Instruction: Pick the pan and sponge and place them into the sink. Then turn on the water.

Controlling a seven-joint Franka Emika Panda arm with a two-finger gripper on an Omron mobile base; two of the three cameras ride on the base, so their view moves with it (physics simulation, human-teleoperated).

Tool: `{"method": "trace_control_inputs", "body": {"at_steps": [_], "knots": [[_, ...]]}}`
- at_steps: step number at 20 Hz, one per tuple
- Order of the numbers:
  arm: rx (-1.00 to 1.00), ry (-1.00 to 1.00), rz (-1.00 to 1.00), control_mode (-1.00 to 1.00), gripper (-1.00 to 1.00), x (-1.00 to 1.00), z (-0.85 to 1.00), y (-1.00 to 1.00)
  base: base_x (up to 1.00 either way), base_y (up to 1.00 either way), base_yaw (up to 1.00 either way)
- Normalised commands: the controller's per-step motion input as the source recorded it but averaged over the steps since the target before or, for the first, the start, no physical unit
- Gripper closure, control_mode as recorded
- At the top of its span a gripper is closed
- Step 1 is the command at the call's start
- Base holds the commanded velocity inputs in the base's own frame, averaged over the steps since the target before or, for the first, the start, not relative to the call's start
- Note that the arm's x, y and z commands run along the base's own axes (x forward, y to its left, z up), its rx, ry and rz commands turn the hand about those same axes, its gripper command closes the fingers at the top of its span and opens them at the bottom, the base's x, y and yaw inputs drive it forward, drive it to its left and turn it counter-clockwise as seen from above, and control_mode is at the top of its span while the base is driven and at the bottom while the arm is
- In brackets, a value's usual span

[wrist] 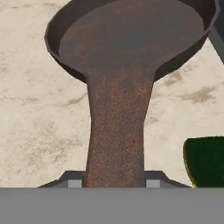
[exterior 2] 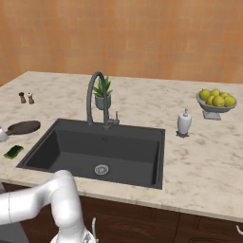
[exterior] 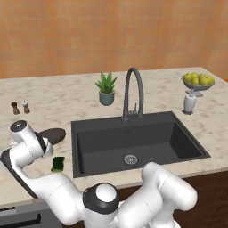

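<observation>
The dark brown pan [wrist: 131, 39] rests on the counter left of the sink [exterior: 133, 138], its short handle pointing toward the hand. In the hand view my gripper [wrist: 114, 183] stands at the handle's end, one fingertip [wrist: 74, 182] pressed against each side, shut on it. The sponge [exterior: 57, 164], green face up, lies on the counter just beside the handle [wrist: 205, 162]. From the right base the pan [exterior 2: 23, 127] and sponge [exterior 2: 14, 151] sit at the far left. The black basin holds nothing but its drain [exterior: 130, 159]. The faucet [exterior: 133, 89] arches over it; the water is off.
A potted plant [exterior: 106, 89] stands behind the faucet. Salt and pepper shakers [exterior: 20, 107] stand at the back left. A soap dispenser [exterior: 189, 102] and a bowl of lemons [exterior: 198, 82] sit right of the sink. The counter's front edge runs close to the sponge.
</observation>
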Motion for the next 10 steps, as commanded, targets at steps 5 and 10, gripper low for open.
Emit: {"method": "trace_control_inputs", "body": {"at_steps": [5, 10], "knots": [[0.09, -0.08, -0.17, -1.00, 1.00, 0.08, 0.41, -0.89, 0.00, 0.00, 0.00], [0.00, -0.05, -0.33, -1.00, 1.00, 0.05, 0.30, -0.79, 0.00, 0.00, 0.00]]}}
